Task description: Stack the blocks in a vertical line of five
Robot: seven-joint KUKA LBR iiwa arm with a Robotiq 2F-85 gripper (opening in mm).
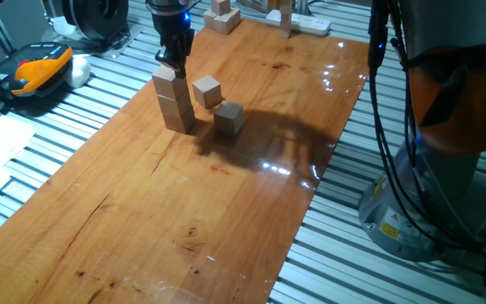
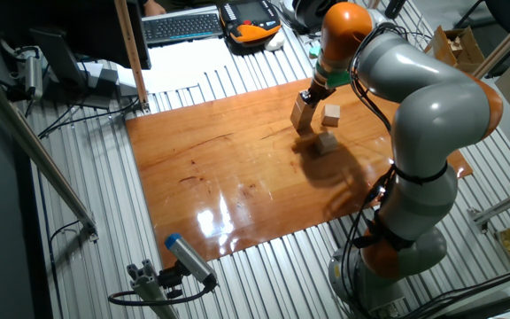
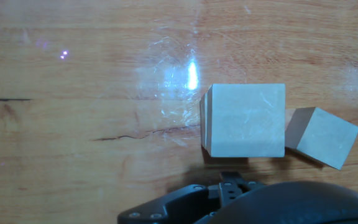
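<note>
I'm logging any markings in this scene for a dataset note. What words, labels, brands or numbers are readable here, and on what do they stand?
No text can be read in any view.
The yellow sticker on the robot base: too small to read.
The orange handheld device: its screen and keys are too blurred to read.
The blocks and the wooden board: no markings.
</note>
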